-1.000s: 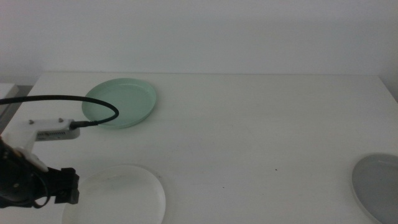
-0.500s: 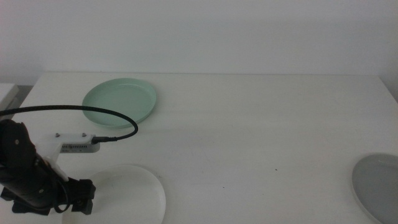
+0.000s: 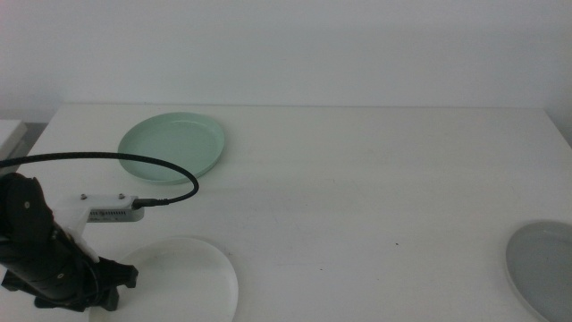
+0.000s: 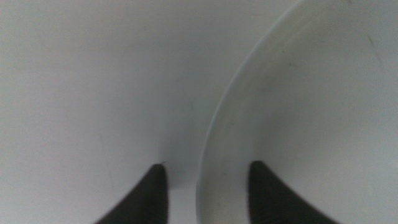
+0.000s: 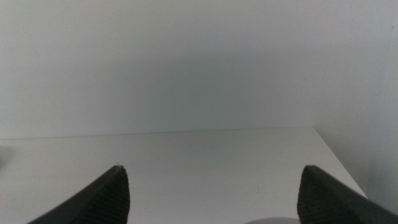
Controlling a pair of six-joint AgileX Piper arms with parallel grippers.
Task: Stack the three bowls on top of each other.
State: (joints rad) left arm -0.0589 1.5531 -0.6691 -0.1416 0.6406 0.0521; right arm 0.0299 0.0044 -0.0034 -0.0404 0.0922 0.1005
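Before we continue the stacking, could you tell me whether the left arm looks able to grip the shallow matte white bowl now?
Probably yes: the left end effector is open, straddling the shallow matte white bowl rim unobstructed.

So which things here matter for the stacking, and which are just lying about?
Job:
- matte white round bowl, left gripper open astride its rim
- mint green round bowl
- grey round bowl

Lying about:
- nothing but the white table; right gripper waits, open

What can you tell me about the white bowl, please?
The white bowl is a shallow, matte, plate-like round dish with a low rim, lying flat at the table's near left edge, partly cut off by the frame. The open left gripper straddles its rim, one jaw inside, one outside; contact cannot be confirmed.
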